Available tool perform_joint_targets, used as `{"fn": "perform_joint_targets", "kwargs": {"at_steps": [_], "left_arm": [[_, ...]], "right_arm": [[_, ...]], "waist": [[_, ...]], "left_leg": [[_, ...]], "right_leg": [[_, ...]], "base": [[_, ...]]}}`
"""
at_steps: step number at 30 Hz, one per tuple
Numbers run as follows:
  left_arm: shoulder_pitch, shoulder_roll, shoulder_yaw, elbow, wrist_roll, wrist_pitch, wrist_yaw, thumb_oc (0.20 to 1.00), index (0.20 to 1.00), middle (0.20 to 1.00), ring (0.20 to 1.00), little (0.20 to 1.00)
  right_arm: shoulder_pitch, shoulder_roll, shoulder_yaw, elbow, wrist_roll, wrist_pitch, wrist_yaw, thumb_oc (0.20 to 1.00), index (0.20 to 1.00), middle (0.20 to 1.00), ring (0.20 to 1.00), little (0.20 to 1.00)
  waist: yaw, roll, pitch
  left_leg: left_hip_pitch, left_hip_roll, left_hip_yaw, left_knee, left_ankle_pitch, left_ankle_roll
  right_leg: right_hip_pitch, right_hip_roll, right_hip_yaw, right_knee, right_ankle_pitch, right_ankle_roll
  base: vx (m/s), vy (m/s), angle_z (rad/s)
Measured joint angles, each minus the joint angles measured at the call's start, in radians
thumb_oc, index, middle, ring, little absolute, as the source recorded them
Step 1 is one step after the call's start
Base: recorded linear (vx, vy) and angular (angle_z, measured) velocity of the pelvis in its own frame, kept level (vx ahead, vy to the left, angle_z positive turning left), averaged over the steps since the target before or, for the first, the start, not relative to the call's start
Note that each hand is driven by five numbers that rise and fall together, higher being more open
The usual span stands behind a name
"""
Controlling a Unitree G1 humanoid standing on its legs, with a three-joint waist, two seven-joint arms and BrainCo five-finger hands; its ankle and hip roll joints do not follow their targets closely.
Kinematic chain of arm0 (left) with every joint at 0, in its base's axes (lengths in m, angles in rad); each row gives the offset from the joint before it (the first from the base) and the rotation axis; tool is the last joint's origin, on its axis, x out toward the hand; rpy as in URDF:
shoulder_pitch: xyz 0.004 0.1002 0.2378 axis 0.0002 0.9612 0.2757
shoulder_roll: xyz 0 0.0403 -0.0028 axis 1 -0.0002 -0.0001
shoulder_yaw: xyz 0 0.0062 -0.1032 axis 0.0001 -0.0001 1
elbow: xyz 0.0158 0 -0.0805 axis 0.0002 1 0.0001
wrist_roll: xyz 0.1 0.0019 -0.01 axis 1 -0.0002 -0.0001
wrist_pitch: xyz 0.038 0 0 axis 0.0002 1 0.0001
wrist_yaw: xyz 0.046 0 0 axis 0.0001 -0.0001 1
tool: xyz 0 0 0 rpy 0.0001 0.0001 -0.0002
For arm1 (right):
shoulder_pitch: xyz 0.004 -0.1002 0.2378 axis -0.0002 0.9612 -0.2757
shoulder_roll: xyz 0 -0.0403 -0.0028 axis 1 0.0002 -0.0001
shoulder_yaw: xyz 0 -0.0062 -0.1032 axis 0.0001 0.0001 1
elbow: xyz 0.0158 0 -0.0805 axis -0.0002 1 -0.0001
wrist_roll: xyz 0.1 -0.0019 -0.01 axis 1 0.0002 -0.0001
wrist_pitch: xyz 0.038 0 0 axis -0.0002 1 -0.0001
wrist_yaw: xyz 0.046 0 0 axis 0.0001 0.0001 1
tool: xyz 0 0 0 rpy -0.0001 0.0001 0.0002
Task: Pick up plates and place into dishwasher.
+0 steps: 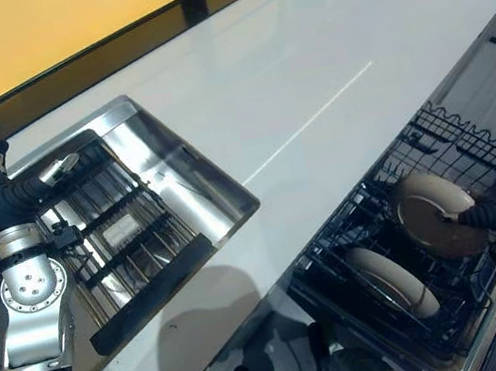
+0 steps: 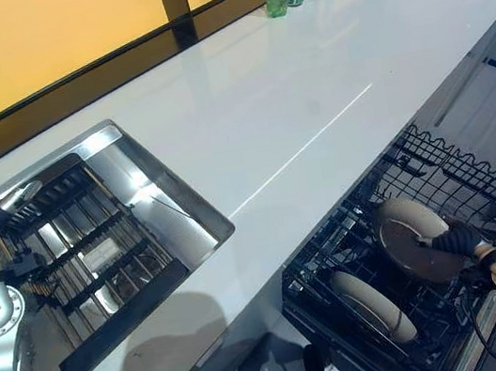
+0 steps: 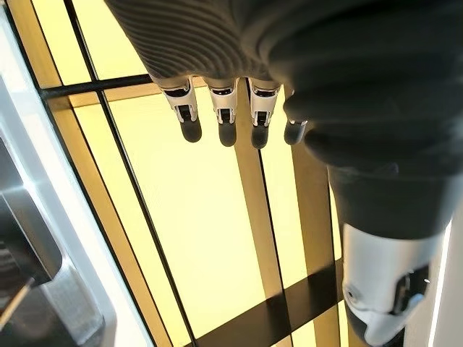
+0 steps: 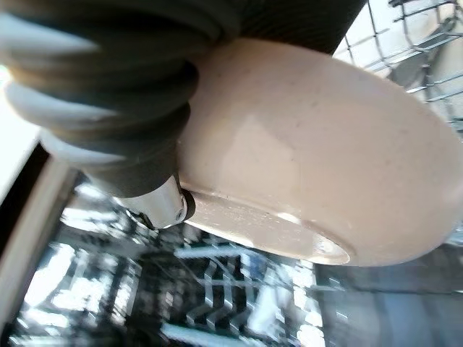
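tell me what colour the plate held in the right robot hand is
Pale beige plate, gripped by the right robot hand; best in the right wrist view.

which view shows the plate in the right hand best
The right eye view: the held plate shows whole on edge over the dishwasher rack, with the right hand gripping it. The left eye view shows much the same. The right wrist view shows its rim and underside from very close.

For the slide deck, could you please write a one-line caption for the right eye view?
Right hand holds a plate on edge in the dishwasher rack, beside another plate.
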Motion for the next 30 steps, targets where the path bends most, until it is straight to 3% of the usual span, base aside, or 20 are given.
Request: {"fn": "perform_joint_targets", "kwargs": {"at_steps": [8,17,23,30], "left_arm": [[-0.087,0.092,-0.100,0.051,0.000,0.010,0.031,1.000,1.000,1.000,1.000,1.000],[-0.234,0.138,-0.156,0.127,-0.002,0.007,0.104,1.000,1.000,1.000,1.000,1.000],[-0.337,0.142,-0.250,0.155,-0.009,0.007,0.137,1.000,1.000,1.000,1.000,1.000],[-0.356,0.182,-0.258,0.155,-0.042,0.009,0.158,1.000,1.000,1.000,1.000,1.000]], "right_arm": [[-0.163,-0.075,0.134,0.104,-0.003,-0.002,0.006,0.200,0.200,0.200,0.200,0.200],[-0.406,-0.112,0.242,0.237,-0.008,0.000,-0.067,0.200,0.200,0.200,0.200,0.200],[-0.537,-0.133,0.336,0.323,-0.018,-0.032,-0.067,0.200,0.200,0.200,0.200,0.200],[-0.583,-0.137,0.351,0.366,-0.022,-0.051,-0.086,0.200,0.200,0.200,0.200,0.200]], "waist": [[0.008,-0.007,0.066],[0.002,0.048,0.193],[-0.002,0.041,0.209],[-0.001,0.041,0.211]], "left_leg": [[-0.079,0.007,-0.013,0.058,-0.003,-0.008],[-0.199,0.009,-0.031,0.126,-0.005,-0.013],[-0.249,0.007,-0.032,0.153,-0.005,-0.014],[-0.282,0.006,-0.035,0.168,-0.002,-0.016]], "right_leg": [[-0.047,0.004,-0.011,0.000,0.022,-0.021],[-0.138,0.004,-0.022,0.021,0.043,-0.031],[-0.191,0.003,-0.022,0.049,0.045,-0.035],[-0.225,0.003,-0.022,0.065,0.051,-0.041]], "base": [[-0.11,-0.089,0.03],[-0.17,-0.049,0.03],[-0.11,-0.028,-0.02],[-0.07,-0.003,0.00]]}}
